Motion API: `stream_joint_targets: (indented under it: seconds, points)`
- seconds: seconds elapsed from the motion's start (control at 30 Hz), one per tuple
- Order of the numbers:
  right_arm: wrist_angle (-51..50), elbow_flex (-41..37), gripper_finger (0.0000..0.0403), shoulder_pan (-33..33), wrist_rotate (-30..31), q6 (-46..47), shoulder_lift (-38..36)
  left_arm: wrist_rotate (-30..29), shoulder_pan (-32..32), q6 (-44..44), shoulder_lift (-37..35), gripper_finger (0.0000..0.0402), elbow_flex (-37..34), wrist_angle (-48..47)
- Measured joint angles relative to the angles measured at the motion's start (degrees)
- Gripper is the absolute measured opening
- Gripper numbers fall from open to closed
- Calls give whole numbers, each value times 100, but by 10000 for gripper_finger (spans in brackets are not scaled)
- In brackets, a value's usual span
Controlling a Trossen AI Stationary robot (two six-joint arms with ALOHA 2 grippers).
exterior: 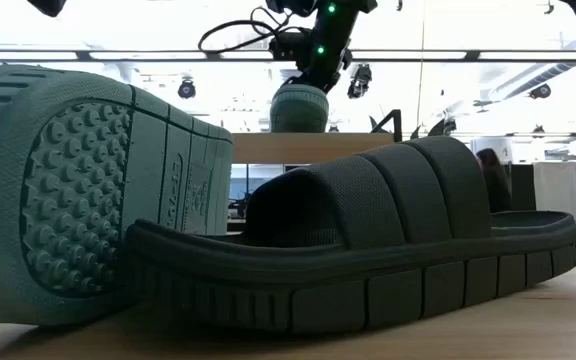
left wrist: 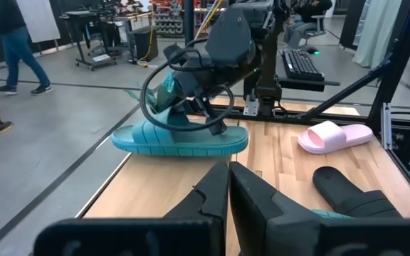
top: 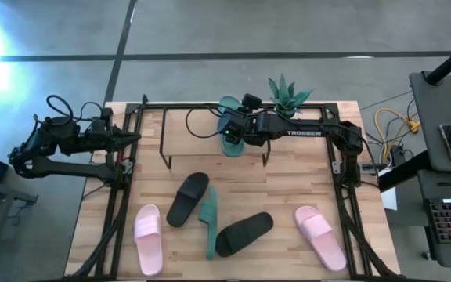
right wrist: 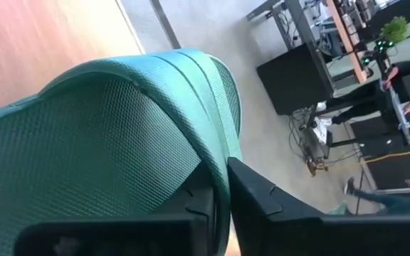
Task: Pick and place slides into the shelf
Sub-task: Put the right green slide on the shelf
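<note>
Resting on the shelf (top: pixel 186 129), green slide (top: pixel 231 125), right gripper (top: pixel 237 133) pinching strap

The light-wood slatted table (top: pixel 288 188) is seen whole from straight above. It is viewed level from its surface, pressed against a black ribbed rubber slide (exterior: pixel 368 250). The teal-green rubber slide (left wrist: pixel 180 139) on the shelf is shared by all views, nearest in the right wrist view.

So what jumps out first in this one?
The right gripper holds a green slide by its strap on the shelf top at the table's far edge. Five more slides lie scattered nearer, the other green one tipped on its side between two black ones.
</note>
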Motion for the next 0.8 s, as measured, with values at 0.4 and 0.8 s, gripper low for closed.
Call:
stream_joint_targets:
  seconds: [0.4,0.8]
  points:
    - [-316,4,119,11,-12,497,4,0,0,0,0,0,0,-7]
    - [-762,14,137,171,-482,785,0,2,-1,-2,0,0,0,-9]
